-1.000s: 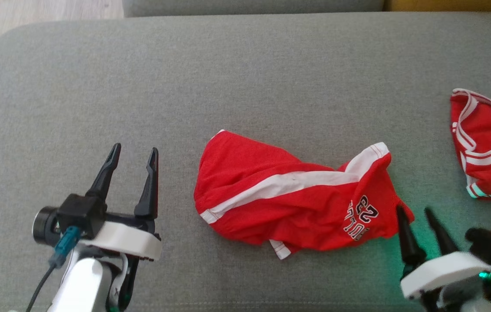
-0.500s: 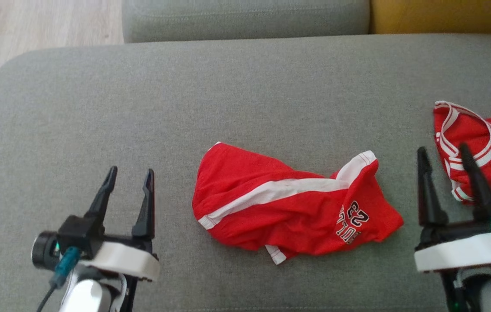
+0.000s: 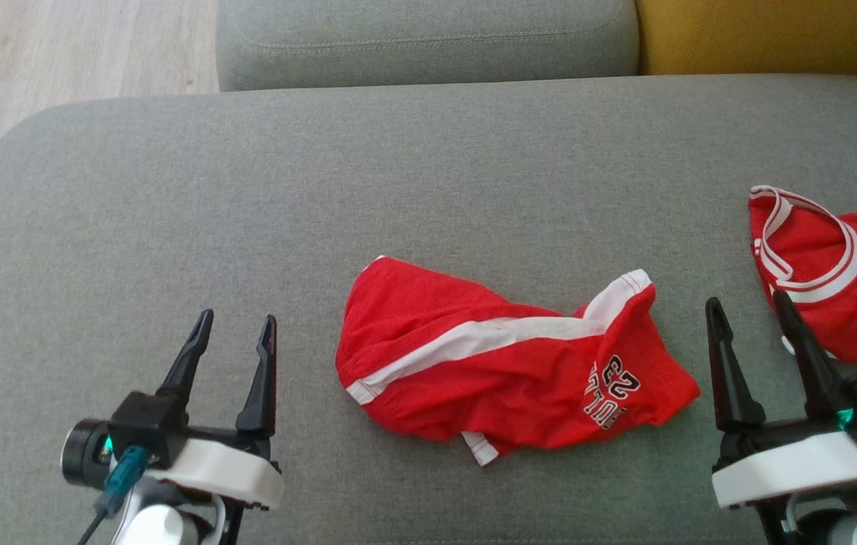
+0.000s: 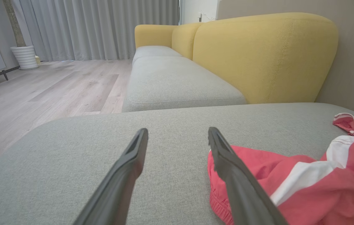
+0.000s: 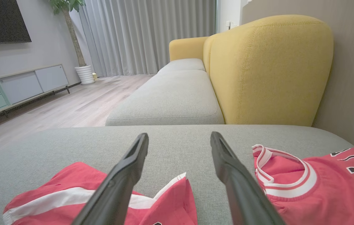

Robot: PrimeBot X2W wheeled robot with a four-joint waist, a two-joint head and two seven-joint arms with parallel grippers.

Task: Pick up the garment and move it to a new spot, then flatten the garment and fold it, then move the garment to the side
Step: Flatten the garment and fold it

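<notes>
- The red shorts (image 3: 504, 371) look like thin sports cloth: light, limp and probably a little slick; they will sag and swing once lifted, and nothing about them is fragile;
- A pinch will likely gather several layers at once, so it pays to grip deep on an edge rather than skim the top fold;
- The best holds seem to be the two ends: the rounded left end (image 3: 356, 356) for the left gripper (image 3: 238, 315), and the white-hemmed corner (image 3: 629, 291) or the lower right point for the right gripper (image 3: 746, 297);
- Appearance: bright red with a white side stripe (image 3: 474, 337) running end to end, a dark "23" print (image 3: 621, 378) near the right end, a small white hem tab poking out below; the shorts are rumpled and partly doubled over;
- Position: the shorts lie on the grey sofa cushion (image 3: 428, 174), near its front edge, between the two grippers and touching neither;
- A red jersey (image 3: 830, 295) with white trim lies apart to the right, just beyond the right gripper's fingers;
- Both sets of jaws stand spread wide and empty, fingers pointing away over the cushion
</notes>
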